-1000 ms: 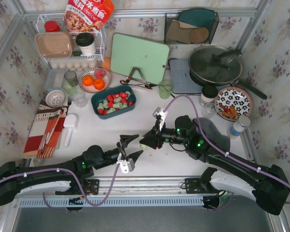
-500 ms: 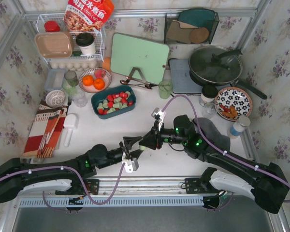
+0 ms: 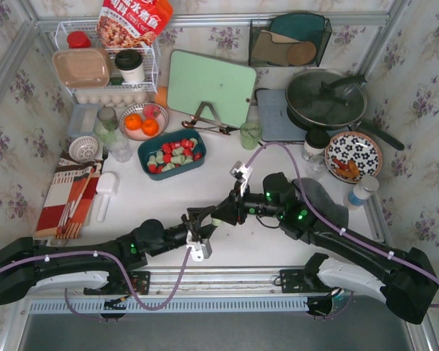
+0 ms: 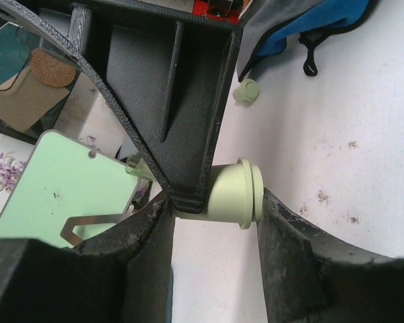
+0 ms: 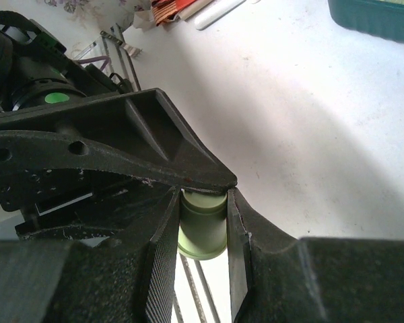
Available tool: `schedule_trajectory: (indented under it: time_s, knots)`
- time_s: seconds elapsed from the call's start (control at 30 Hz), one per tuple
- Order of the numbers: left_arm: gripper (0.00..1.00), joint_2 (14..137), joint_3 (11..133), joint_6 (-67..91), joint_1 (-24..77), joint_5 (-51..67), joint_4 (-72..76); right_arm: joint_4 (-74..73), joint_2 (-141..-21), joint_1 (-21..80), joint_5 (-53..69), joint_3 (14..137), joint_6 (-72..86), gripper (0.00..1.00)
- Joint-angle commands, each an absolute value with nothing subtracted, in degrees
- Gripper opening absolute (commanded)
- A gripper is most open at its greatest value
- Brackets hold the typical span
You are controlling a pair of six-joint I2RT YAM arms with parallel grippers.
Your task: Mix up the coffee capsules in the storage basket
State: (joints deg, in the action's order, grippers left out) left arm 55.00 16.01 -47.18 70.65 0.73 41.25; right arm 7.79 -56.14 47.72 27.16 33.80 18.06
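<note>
Just beyond the two bases, over the bare white surface (image 3: pixel 154 201), the arms are meeting tip to tip. The right end effector (image 5: pixel 202 198) is clamping a green capsule (image 4: pixel 232 195) across its sides, jaws pressed flat against it. The left end effector (image 3: pixel 203 221) is standing partway apart around the same capsule. In the left wrist view one finger is sitting beside the wide rim and the other beside the narrow end. The capsule's long axis is therefore running straight from one left finger to the other, so the left jaws would be bearing on its two ends rather than its sides. Whether those fingers are pressing on it cannot be told, as one of the right fingers is covering the narrow end.

This looks like a hand-over from right to left, with the capsule held clear of the surface.

Farther back and to the left, the teal basket (image 3: pixel 177 174) is sitting on the surface with red and green capsules (image 3: pixel 174 153) lying loose inside. It lies on the left arm's side, well apart from the meeting point.
</note>
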Motion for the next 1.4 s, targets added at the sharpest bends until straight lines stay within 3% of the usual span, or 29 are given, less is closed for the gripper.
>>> schedule_trajectory:
  time_s: [0.0,0.37,0.47,0.6,0.7,1.1,1.3,1.37]
  knots:
    - [0.14,54.86,16.94,-45.17,70.58,-2.89,42.96,3.08,-55.10,47.89,24.54,36.61,14.43,0.29]
    - [0.07,54.33,19.24,-36.31,65.24,-9.62,35.98,-6.77,-48.36,47.89,8.18,41.75,10.89,0.56]
    - [0.06,55.77,22.04,-31.68,61.50,-12.19,33.13,-7.55,-47.36,47.90,-2.67,41.38,10.82,0.55]
    - [0.07,58.92,31.58,-17.36,49.66,-11.56,19.55,-7.01,-48.99,47.54,-29.98,39.03,13.77,0.61]
    - [0.10,63.62,36.20,-10.40,42.57,-10.14,14.35,-5.32,-50.45,45.52,-39.30,37.13,14.54,0.63]
    - [0.06,89.42,56.12,4.14,25.63,-7.23,-3.35,2.68,-63.38,23.82,-29.75,34.20,19.75,0.60]
    - [0.12,98.04,63.49,10.22,21.89,-4.92,-9.19,4.56,-69.18,17.90,-24.52,34.53,19.48,0.54]
    - [0.19,98.67,62.71,11.48,21.48,-4.75,-7.72,4.84,-71.49,16.09,-20.60,35.06,19.19,0.52]
